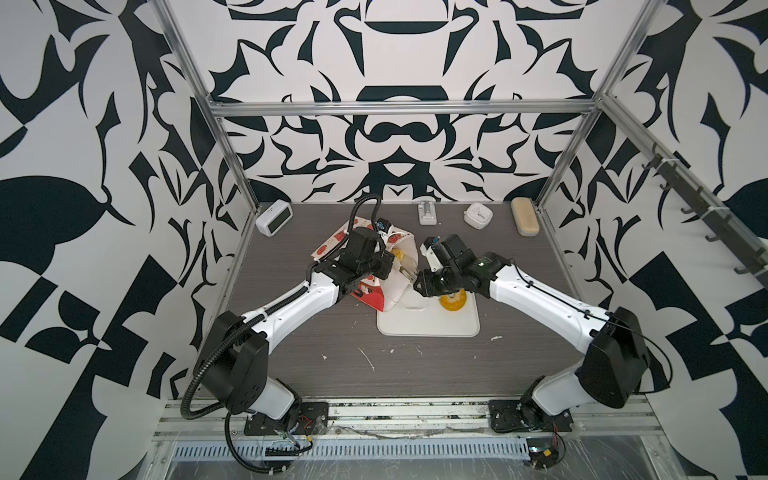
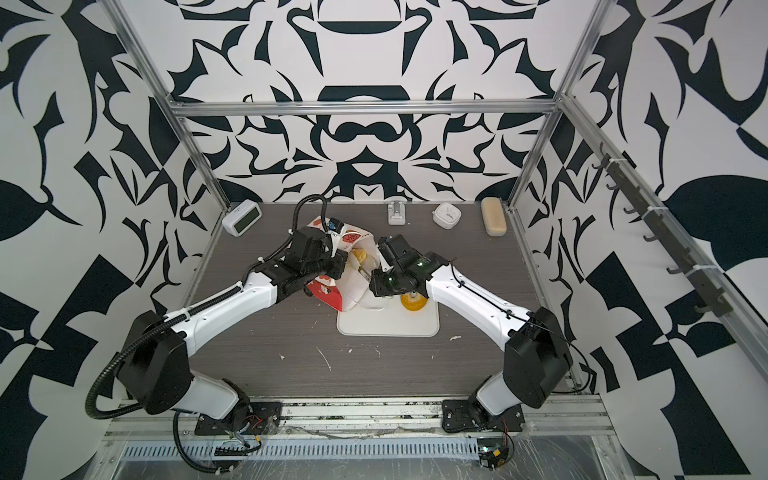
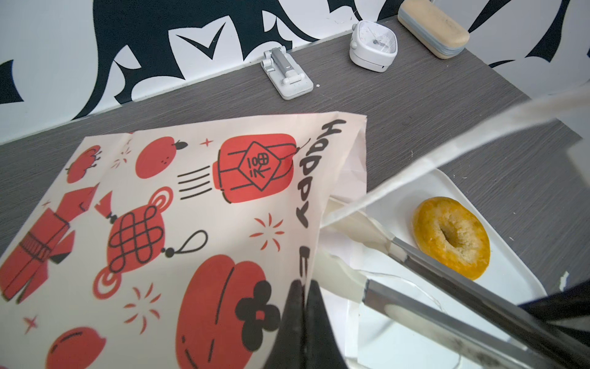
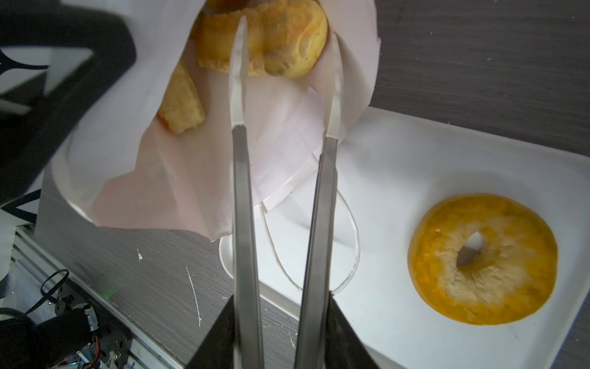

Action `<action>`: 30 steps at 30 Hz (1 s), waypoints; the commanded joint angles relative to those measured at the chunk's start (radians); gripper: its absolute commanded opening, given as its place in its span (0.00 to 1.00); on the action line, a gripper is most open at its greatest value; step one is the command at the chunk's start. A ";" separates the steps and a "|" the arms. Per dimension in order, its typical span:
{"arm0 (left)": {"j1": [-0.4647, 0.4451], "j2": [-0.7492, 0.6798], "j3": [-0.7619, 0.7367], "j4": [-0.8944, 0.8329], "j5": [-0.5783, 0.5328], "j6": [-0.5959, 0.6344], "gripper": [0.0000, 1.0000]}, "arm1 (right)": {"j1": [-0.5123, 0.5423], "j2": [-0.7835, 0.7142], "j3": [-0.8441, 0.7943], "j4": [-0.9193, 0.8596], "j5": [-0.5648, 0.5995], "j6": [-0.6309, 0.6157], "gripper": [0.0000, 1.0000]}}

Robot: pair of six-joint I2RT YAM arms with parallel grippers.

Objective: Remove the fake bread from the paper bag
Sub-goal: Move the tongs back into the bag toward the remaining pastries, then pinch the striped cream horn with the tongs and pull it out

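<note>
The grey table (image 1: pixel 374 374) is carrying everything. The paper bag (image 1: pixel 370 296) is lying on its side just left of the middle in both top views. Its long axis is running from the left arm's side toward the white tray (image 1: pixel 428 328). Its open mouth is pointing at the tray, with the lower lip lying over the tray's far-left corner. The left arm is covering much of the bag from above, but part of its closed end is showing. The left wrist view is showing the bag's cream printed face with red figures.

One piece of the fake bread, the ring bagel (image 4: pixel 482 258), is lying flat on the tray outside the bag, half hidden under the right arm in both top views. Inside the mouth, the right wrist view is showing a croissant-like pastry (image 4: pixel 281 54), cut off by the frame's edge, and a smaller piece (image 4: pixel 182 108). The top views are giving only a yellow glimpse of these.

The left gripper (image 3: pixel 302 287) is pinching the bag's upper mouth edge, jaws closed together on the paper. The right gripper (image 4: pixel 287 30) is reaching into the mouth, its long fingers standing partly apart. Whether its tips are touching the pastry I cannot tell. A white cord handle (image 4: pixel 357 246) is lying on the tray.
</note>
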 commanded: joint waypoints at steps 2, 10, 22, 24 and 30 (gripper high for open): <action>0.003 0.006 0.028 0.021 0.027 -0.014 0.00 | -0.013 0.010 0.035 0.079 0.007 0.018 0.41; 0.001 0.010 0.032 0.019 0.033 -0.017 0.00 | -0.013 0.068 0.062 0.093 -0.009 0.022 0.32; 0.001 0.042 0.050 0.031 0.021 -0.044 0.00 | -0.013 0.001 0.016 0.079 0.027 0.017 0.17; 0.001 0.058 0.065 0.022 0.010 -0.049 0.00 | -0.013 -0.036 -0.011 0.069 0.038 0.023 0.15; 0.002 0.080 0.087 0.013 -0.020 -0.064 0.00 | -0.014 -0.166 -0.096 0.040 0.037 0.042 0.12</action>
